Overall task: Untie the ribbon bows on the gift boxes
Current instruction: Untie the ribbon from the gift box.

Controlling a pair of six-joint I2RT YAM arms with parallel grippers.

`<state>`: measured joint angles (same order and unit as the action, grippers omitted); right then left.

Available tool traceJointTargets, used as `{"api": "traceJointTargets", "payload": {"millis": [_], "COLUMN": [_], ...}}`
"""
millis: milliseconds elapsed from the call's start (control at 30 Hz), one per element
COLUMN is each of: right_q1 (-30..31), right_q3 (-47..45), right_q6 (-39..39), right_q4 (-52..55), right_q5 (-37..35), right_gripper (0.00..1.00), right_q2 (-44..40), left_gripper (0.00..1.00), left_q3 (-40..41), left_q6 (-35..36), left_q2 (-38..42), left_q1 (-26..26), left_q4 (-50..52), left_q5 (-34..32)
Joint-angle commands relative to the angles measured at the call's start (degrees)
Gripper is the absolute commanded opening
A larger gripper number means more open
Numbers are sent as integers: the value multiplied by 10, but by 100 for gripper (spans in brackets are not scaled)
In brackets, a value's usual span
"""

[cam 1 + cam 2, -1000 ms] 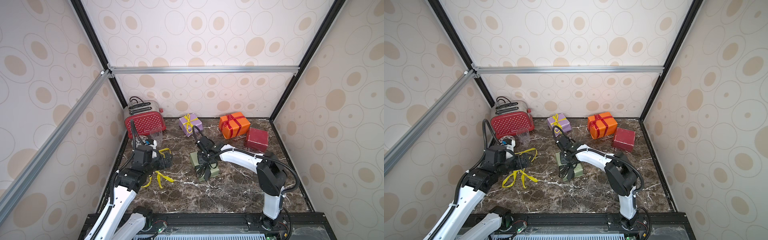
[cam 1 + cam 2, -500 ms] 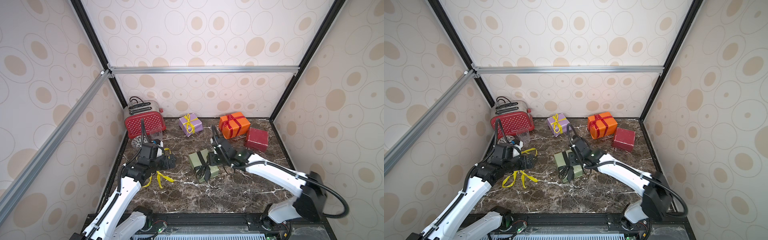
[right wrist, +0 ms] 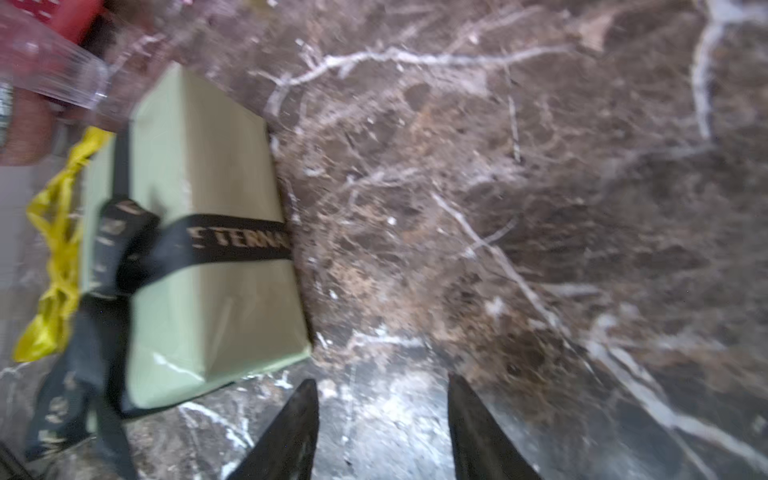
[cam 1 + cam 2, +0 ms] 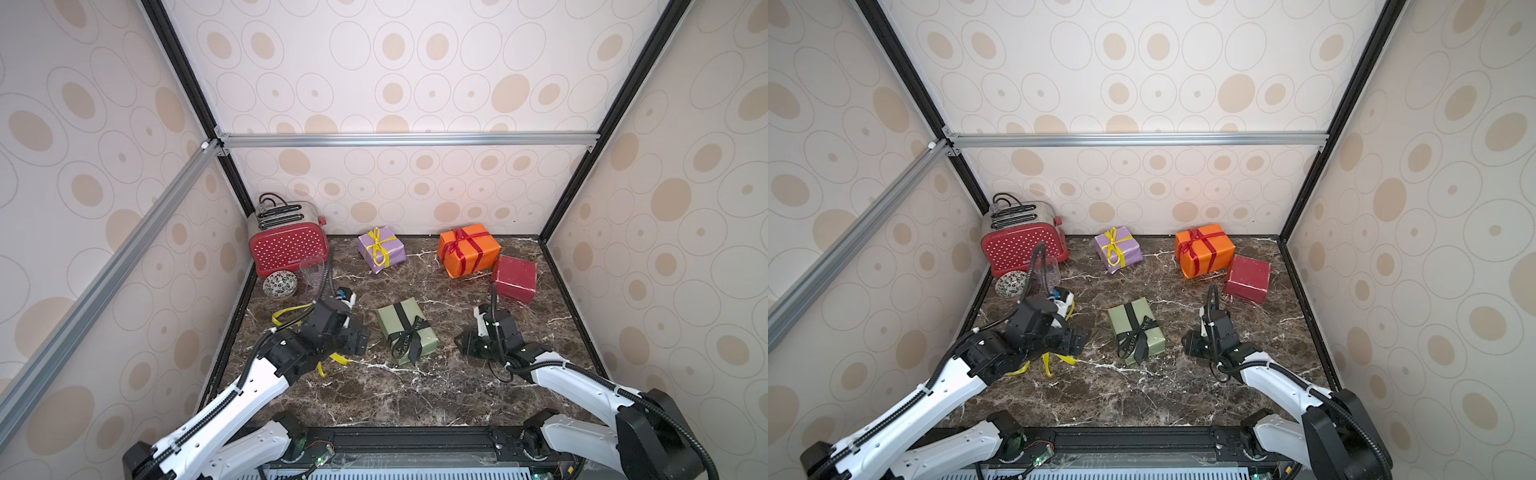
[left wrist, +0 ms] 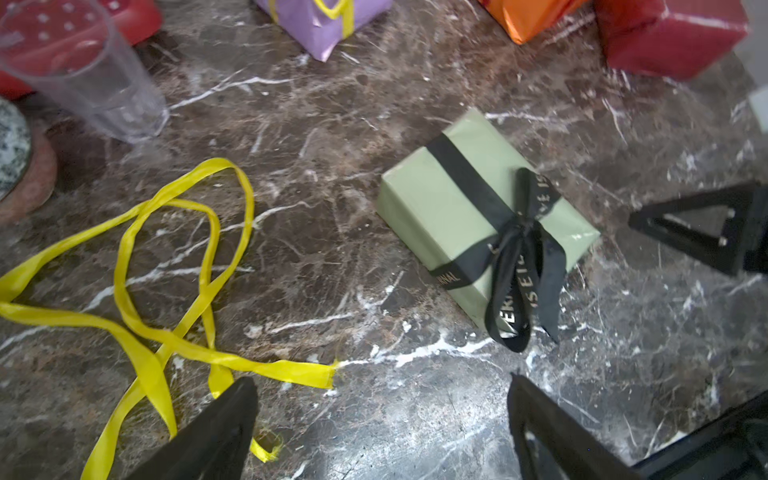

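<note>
Left gripper [image 5: 380, 384] is spread wide and empty, hanging over the marble table [image 4: 415, 395] right by the loose yellow ribbon [image 5: 286, 368] lying there. Right gripper [image 3: 382, 381] has its jaws apart too, nothing in them, near the olive green box [image 4: 392, 322] on its other side. That box sits mid-table, black ribbon [image 4: 411, 345] knotted on top. The lilac box [image 4: 388, 253], orange box [image 4: 478, 253] and dark red box [image 4: 513, 278] are at the back

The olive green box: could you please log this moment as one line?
left claw open | right claw open | olive green box: black ribbon knotted | yellow ribbon loose
</note>
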<state>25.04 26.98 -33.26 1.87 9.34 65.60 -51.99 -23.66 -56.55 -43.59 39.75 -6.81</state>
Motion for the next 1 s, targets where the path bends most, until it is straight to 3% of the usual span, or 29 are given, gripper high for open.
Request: {"api": "traceJointTargets", "payload": {"millis": [0,133,367,633,833,967], "right_q1": [-2,-2,-2,-3,-3,-3], "right_q3": [8,18,26,46,51,50], "right_q6": [-3,1,-6,-8,-10,-11], "right_q4": [-80,-87,-114,-105,-107,-109], "right_q5": [77,107,141,157,157,154], "right_gripper": [52,51,51,53,52,52], "right_q2": [18,39,79,119,140,142], "left_gripper": [92,86,71,62,59,57], "left_q3": [-55,-141,-249,-207,-200,-185], "left_q6": [28,54,67,61,44,26], "left_q2": [-83,-232,-394,-396,-393,-384], "left_q1": [-108,-190,-198,-198,-198,-198], "left_q4": [3,-30,-57,-90,-56,-48], "left_q5": [-79,-39,-2,-17,-96,-101]}}
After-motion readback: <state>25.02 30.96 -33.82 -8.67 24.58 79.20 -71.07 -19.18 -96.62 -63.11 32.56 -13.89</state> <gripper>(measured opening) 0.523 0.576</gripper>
